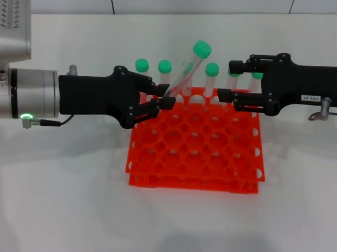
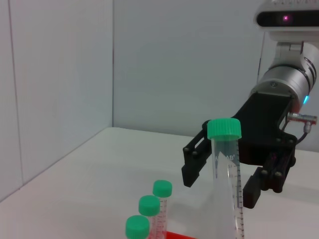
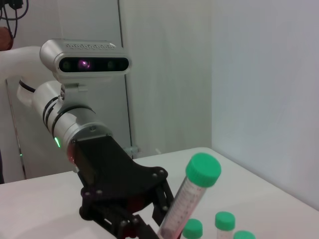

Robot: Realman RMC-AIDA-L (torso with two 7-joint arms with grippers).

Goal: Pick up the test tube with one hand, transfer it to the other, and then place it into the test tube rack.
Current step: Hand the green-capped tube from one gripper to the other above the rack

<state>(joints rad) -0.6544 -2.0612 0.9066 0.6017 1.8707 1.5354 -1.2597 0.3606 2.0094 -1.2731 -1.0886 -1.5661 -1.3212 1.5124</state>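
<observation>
My left gripper is shut on the lower end of the test tube, a clear tube with a green cap. It leans up and to the right above the back of the orange-red test tube rack. To the tube's right, my right gripper, the one with the white label, is open and apart from the tube. The left wrist view shows the held tube in front of the open right gripper. In the right wrist view the left gripper grips the tube.
Several other green-capped tubes stand in the rack's back row, behind and beside both grippers; three of them show in the left wrist view. The rack's front rows hold empty holes. White table surrounds the rack, with a wall behind.
</observation>
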